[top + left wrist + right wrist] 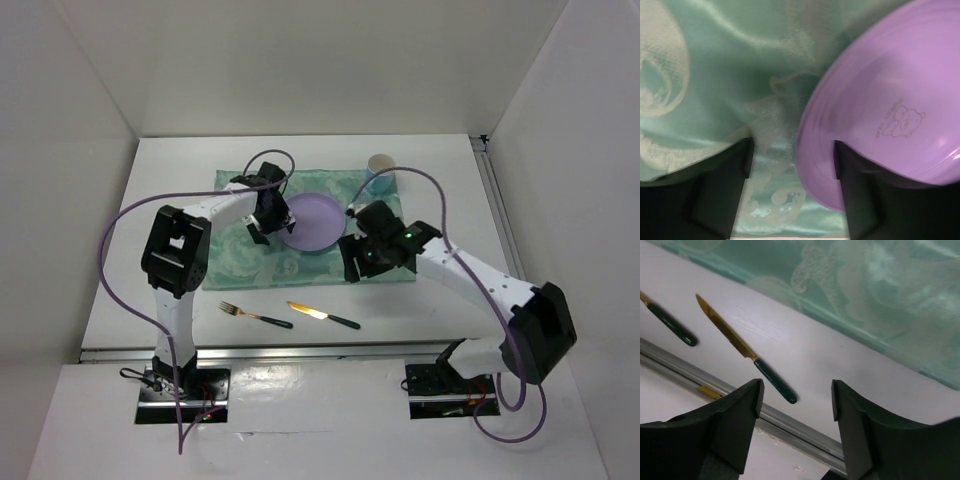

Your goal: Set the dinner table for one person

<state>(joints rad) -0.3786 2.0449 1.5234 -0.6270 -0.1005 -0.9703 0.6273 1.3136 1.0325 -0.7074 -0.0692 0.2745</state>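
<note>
A purple plate (312, 222) (890, 100) lies on a teal patterned cloth (232, 255) (715, 75) in the middle of the white dinner table (170, 180). My left gripper (262, 228) (792, 170) stands open at the plate's left edge, with the rim lying between its jaws. My right gripper (352, 266) (796, 400) hangs open and empty over the cloth's near right corner. A gold knife (322, 315) (747, 356) with a dark green handle and a matching fork (255, 314) (670, 325) lie on the bare table near the front edge.
A light blue cup (381, 165) stands at the cloth's far right corner. A metal rail (790, 422) runs along the table's front edge. White walls close in the back and both sides.
</note>
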